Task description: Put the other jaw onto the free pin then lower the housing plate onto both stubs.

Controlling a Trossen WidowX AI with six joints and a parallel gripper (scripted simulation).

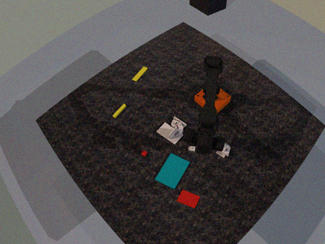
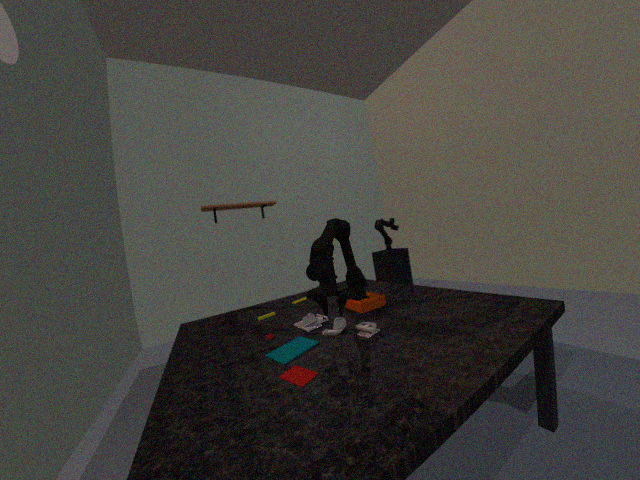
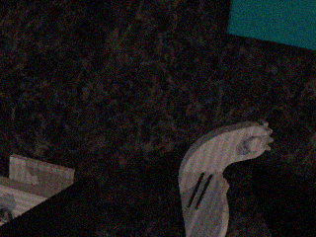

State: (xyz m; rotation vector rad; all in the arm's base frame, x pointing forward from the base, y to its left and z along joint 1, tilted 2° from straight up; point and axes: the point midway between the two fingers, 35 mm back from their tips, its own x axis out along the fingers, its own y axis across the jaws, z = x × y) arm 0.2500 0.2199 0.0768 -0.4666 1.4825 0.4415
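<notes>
A loose pale curved jaw [image 1: 191,148] [image 2: 337,325] [image 3: 204,160] with gear teeth at one end lies on the table. My gripper [image 1: 203,146] [image 2: 333,313] [image 3: 177,182] is open above it. In the wrist view the dark fingers stand on either side of the jaw, with a gap to each. A pale part [image 1: 225,150] [image 2: 367,329] [image 3: 41,175] with a raised block lies on one side. A pale group of a flat plate and a bracket [image 1: 170,132] [image 2: 309,322] lies on the other. Which group holds the pins and mounted jaw is unclear.
A teal plate [image 1: 172,171] [image 2: 292,349] [image 3: 276,22] and a red plate [image 1: 188,199] [image 2: 298,375] lie in front. A red cube [image 1: 144,153] and two yellow bars [image 1: 139,73] [image 1: 119,111] lie to the left. An orange tray [image 1: 223,100] [image 2: 366,302] stands under the arm.
</notes>
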